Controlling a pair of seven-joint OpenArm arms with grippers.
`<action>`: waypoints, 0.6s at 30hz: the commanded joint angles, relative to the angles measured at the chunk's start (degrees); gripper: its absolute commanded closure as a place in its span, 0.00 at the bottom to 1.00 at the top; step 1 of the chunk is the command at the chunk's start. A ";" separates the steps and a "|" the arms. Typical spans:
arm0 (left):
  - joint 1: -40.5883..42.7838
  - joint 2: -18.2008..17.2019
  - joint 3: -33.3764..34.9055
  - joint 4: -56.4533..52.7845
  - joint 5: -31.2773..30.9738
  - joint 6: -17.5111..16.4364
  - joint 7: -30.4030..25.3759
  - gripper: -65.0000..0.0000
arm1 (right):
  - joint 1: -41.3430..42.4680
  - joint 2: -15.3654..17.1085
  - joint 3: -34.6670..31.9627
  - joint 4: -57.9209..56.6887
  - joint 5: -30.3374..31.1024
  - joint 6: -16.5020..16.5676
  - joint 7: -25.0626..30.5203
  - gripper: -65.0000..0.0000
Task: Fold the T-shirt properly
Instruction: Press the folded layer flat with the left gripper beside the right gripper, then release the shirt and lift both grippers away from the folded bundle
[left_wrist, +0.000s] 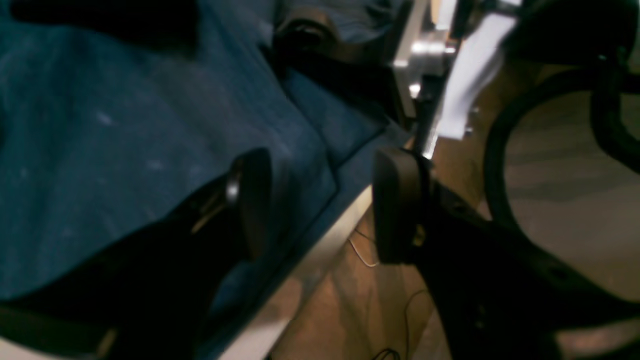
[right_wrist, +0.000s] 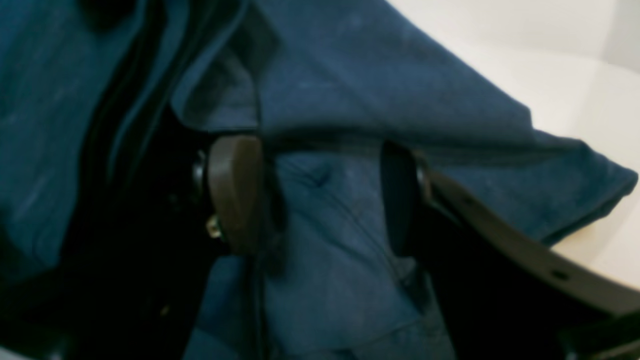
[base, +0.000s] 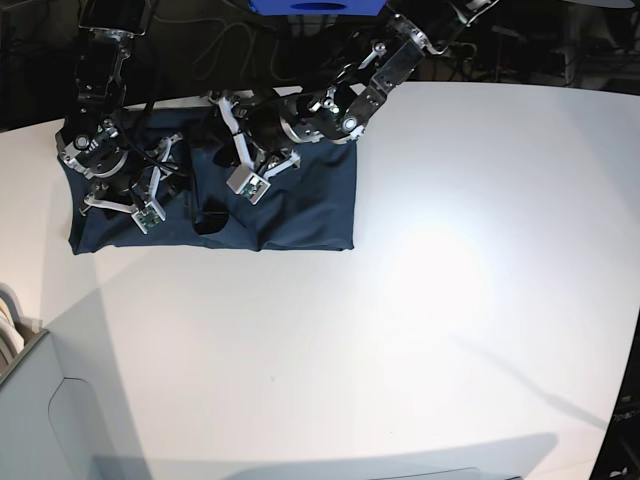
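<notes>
T-shirt (base: 300, 205), dark navy, lay spread on the far left part of the white table (base: 450, 300), its near hem running roughly parallel to the table's near edge and its right side ending just right of the arms. To the left of the cloth only a narrow strip of tabletop remained before the table's edge; to the right and toward the viewer the white surface stretched wide.

Right gripper (base: 150, 195), seen on the left in the base view, hung low over the left part of the garment, its arm dropping steeply from the mount above. In the right wrist view its jaws stood apart with bunched navy fabric (right_wrist: 325, 225) lying between them; a folded layer draped across just above the fingertips (right_wrist: 235, 190), and whether the pads pressed the cloth cannot be told.

Left gripper (base: 250, 165), further right in the base view, reached in from the upper right, its forearm slanting down over the middle of the shirt. In the left wrist view the jaws stood parted, one finger (left_wrist: 250, 200) over the cloth (left_wrist: 125, 150), the other beyond the table's edge, and nothing was clamped between them.
</notes>
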 joint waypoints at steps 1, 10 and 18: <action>-0.39 0.26 0.20 2.61 -1.38 -1.26 -1.06 0.52 | 0.80 0.36 0.31 1.16 1.00 0.69 1.46 0.45; 1.46 -4.31 -12.28 9.56 -1.90 -0.99 -1.15 0.52 | 2.21 -0.43 6.46 6.35 1.00 0.69 1.20 0.45; 3.74 -3.79 -32.33 5.60 -1.99 -1.34 -1.15 0.52 | -0.25 -4.65 4.53 16.55 1.08 0.69 1.20 0.46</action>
